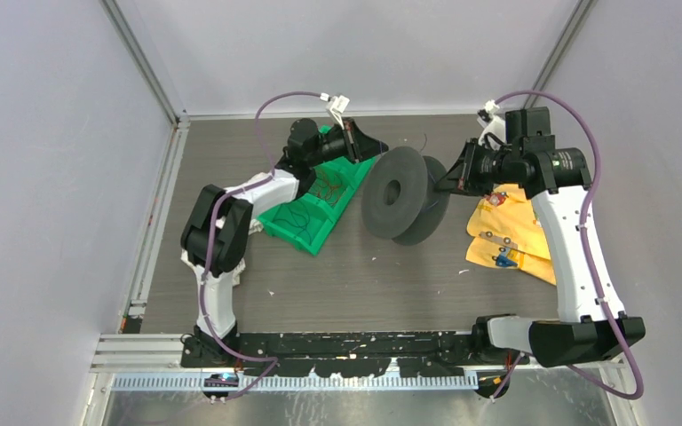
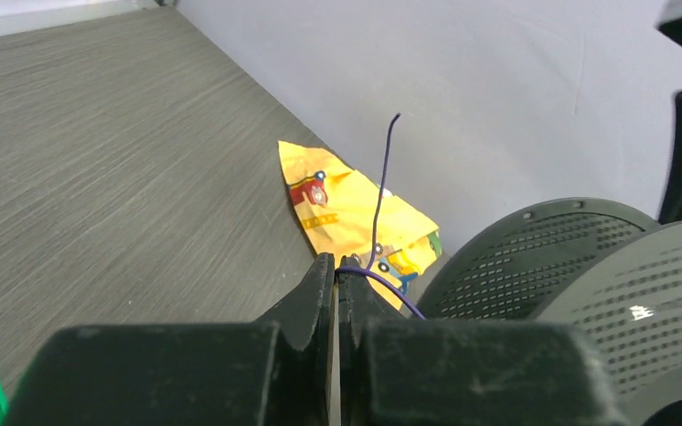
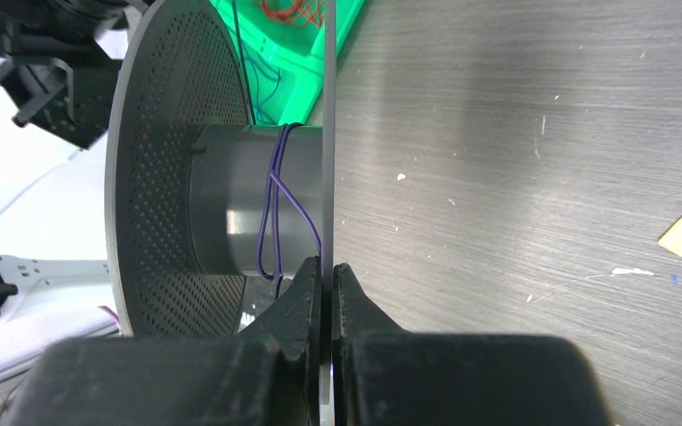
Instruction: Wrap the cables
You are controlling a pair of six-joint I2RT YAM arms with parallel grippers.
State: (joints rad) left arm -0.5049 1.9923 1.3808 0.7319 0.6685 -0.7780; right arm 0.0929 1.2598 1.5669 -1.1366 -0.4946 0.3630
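Pinching cable: left pincer; clamping spool: right pincer; cable tail visible

This was a robotics lab test cell, not a lived-in room. Plain pale walls closed in the grey wood-grain surface on three sides, with bare aluminium posts at the corners. Two white-and-black machines, the left arm and the right arm, were bolted to a black rail at the near edge. Purple hoses looped off them. A slotted metal strip ran below the rail, and white flecks and scuffs marked the surface.
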